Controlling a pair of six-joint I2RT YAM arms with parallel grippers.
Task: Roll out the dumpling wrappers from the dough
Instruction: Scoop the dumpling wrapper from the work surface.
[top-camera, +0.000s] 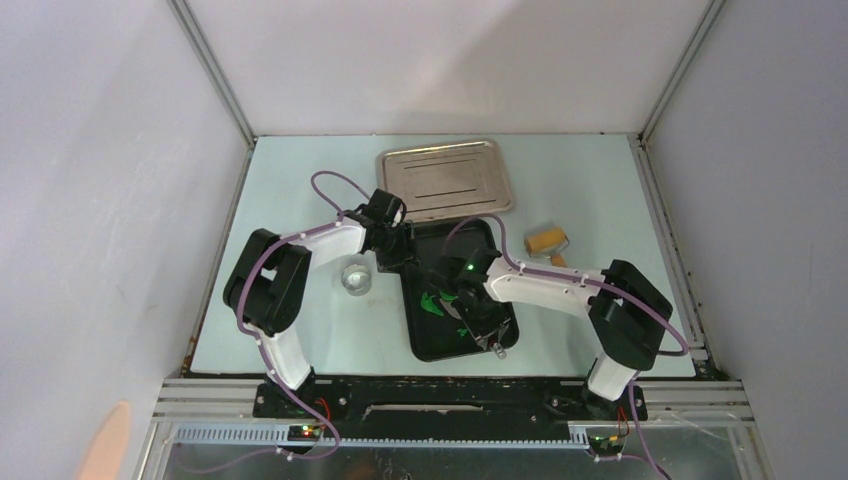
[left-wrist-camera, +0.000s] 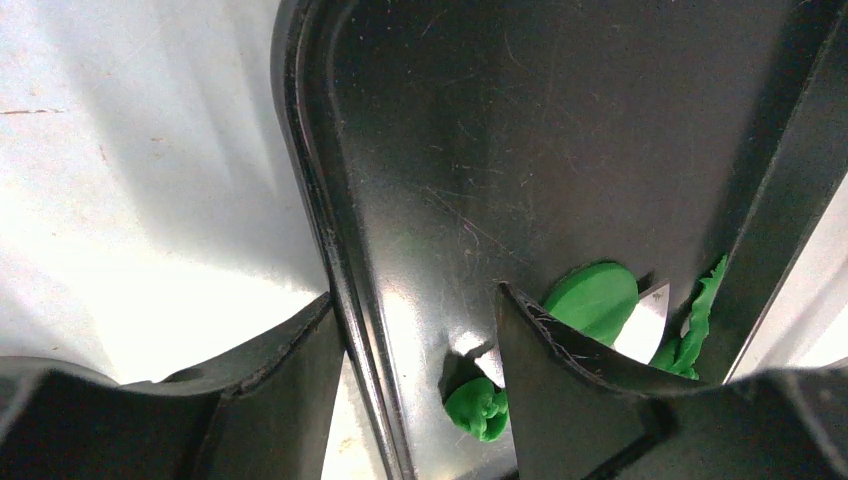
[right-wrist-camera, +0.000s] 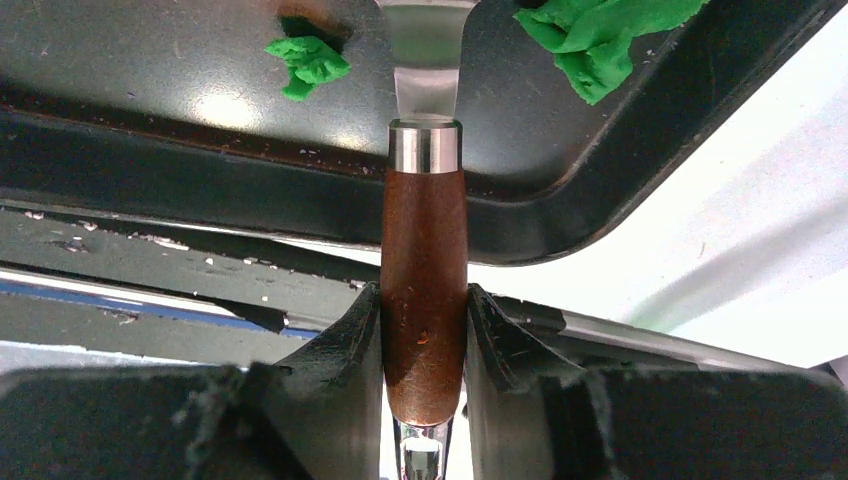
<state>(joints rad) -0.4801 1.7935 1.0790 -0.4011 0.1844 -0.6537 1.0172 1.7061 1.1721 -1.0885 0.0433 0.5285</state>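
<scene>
The left gripper (left-wrist-camera: 415, 305) stands spread astride the left rim of the black tray (left-wrist-camera: 600, 110), one finger on each side. The right gripper (right-wrist-camera: 422, 295) pinches the wooden handle of a scraper (right-wrist-camera: 424, 230), whose blade lies between a small lump of dough (right-wrist-camera: 310, 60) and green scraps (right-wrist-camera: 600, 35). A round dumpling wrapper (left-wrist-camera: 592, 298) lies beside the blade, toward the tray's left edge.
</scene>
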